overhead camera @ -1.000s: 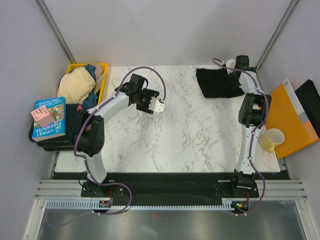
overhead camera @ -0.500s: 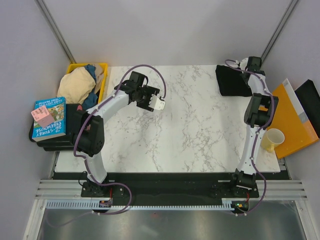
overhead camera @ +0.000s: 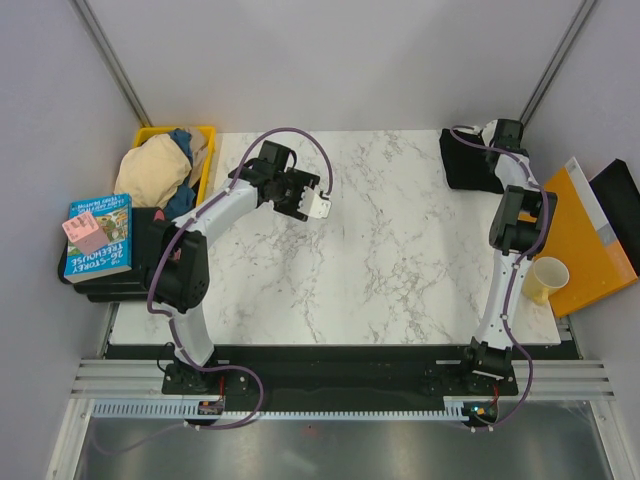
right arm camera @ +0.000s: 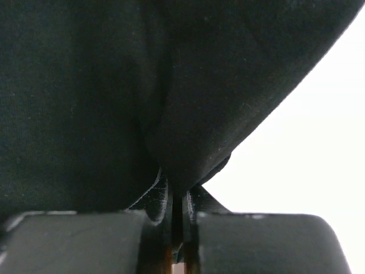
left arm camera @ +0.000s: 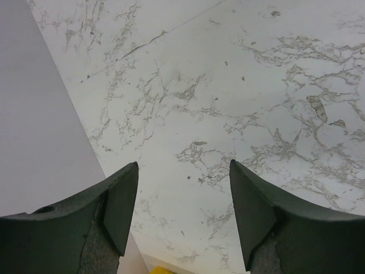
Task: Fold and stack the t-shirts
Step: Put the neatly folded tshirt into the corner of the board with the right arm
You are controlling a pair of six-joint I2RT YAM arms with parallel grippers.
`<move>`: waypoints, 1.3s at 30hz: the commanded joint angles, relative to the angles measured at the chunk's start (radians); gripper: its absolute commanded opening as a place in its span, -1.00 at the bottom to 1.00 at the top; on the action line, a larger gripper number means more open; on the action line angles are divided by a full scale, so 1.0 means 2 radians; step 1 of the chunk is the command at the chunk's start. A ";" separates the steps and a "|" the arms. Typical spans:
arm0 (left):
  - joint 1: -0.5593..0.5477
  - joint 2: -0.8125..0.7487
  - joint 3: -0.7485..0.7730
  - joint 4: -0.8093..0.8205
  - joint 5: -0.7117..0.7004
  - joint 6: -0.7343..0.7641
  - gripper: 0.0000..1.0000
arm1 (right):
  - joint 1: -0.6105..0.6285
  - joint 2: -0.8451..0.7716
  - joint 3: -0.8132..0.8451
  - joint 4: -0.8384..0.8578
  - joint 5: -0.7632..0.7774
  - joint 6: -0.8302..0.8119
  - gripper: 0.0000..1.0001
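Left arm: the left gripper hangs over the far-left part of the marble table, near the yellow bin. In the left wrist view the left gripper has its jaws wide apart, with nothing between the fingers, only bare marble below.

Right arm: stretched to the far right corner. The right gripper sits at the far edge of the black t-shirt. In the right wrist view the right gripper has its jaws pressed together on a fold of the black t-shirt, and dark cloth fills most of the view.

Task items: the black t-shirt lies folded in a compact rectangle on the table's far right corner. The beige t-shirt is piled unfolded in the yellow bin, off the table's far-left edge. The blue t-shirt is tangled with it, showing at the bin's far end and again at its near end.

Other: a book lies left of the table. An orange folder and a paper cup are on the right.
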 commanded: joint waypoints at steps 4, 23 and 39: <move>-0.001 0.003 0.022 0.005 0.001 0.013 0.43 | -0.006 -0.013 -0.009 0.037 0.026 0.004 0.31; -0.001 0.000 0.021 0.005 0.002 0.009 0.43 | 0.017 -0.136 -0.080 -0.046 -0.187 0.088 -1.00; 0.000 -0.017 -0.015 0.008 0.001 -0.001 0.37 | 0.050 -0.084 -0.093 -0.086 -0.271 0.088 -1.00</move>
